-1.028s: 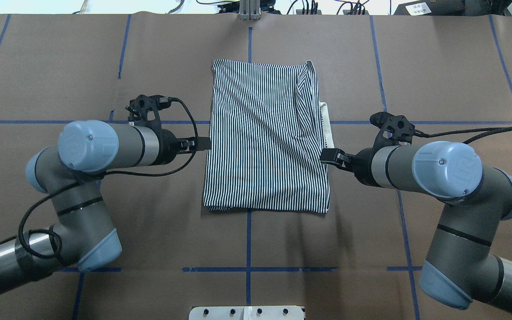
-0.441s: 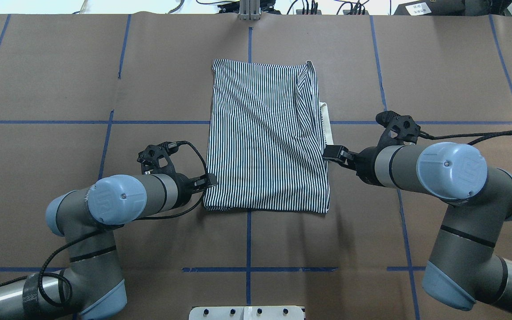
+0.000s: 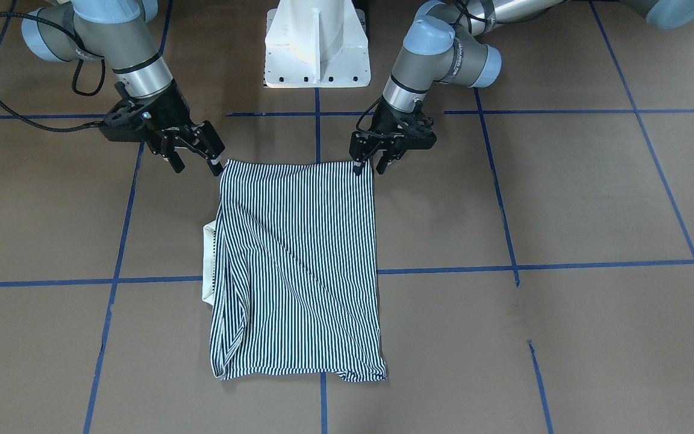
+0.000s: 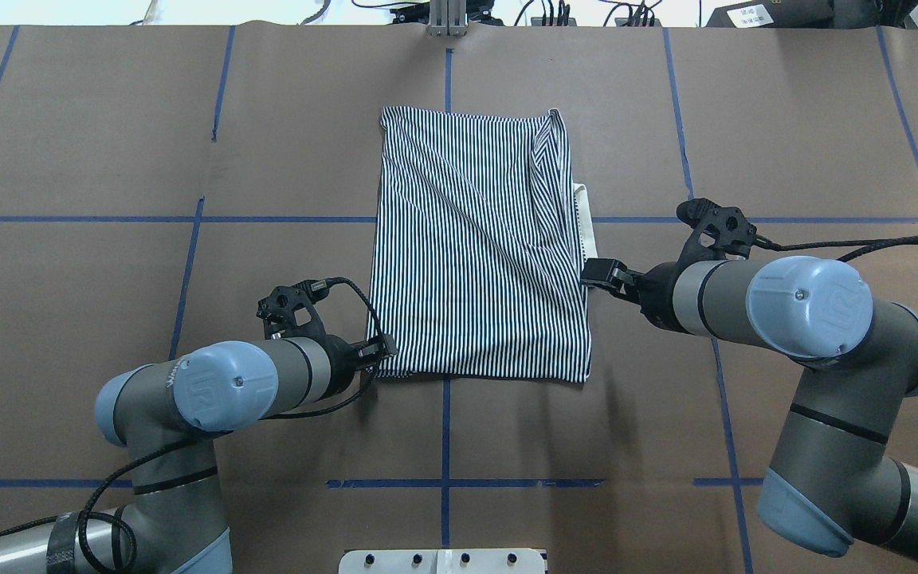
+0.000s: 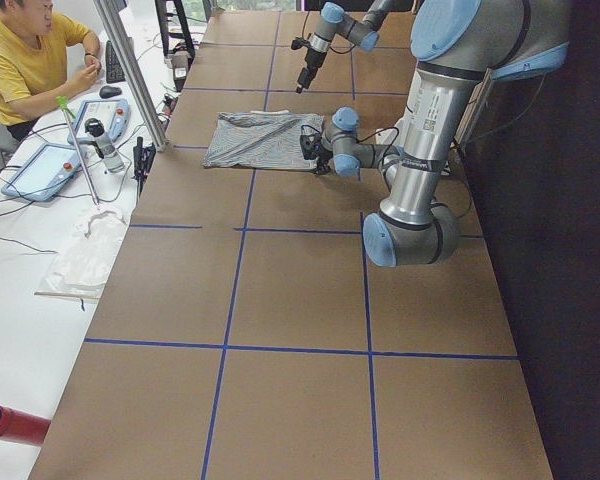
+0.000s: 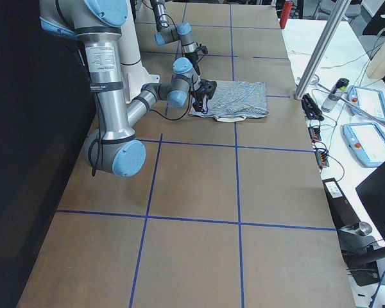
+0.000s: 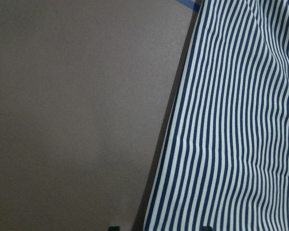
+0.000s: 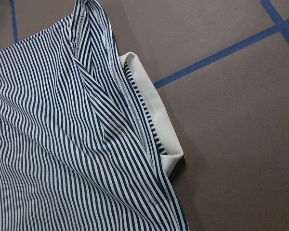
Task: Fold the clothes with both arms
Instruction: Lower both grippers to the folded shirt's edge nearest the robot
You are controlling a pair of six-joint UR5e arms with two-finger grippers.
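Overhead exterior, left gripper (image 4: 386, 348) parted at corner of polo shirt (image 4: 475, 247), right gripper (image 4: 591, 273) wide beside its edge

Folded over, the shirt (image 4: 479, 247) hides most of its cream collar (image 8: 172, 155), and only a strip pokes out at the right side. The left wrist view cuts off the left gripper (image 3: 368, 169), leaving two dark fingertips (image 7: 114, 227) at its bottom edge. In both side views these fingers are too small to judge.
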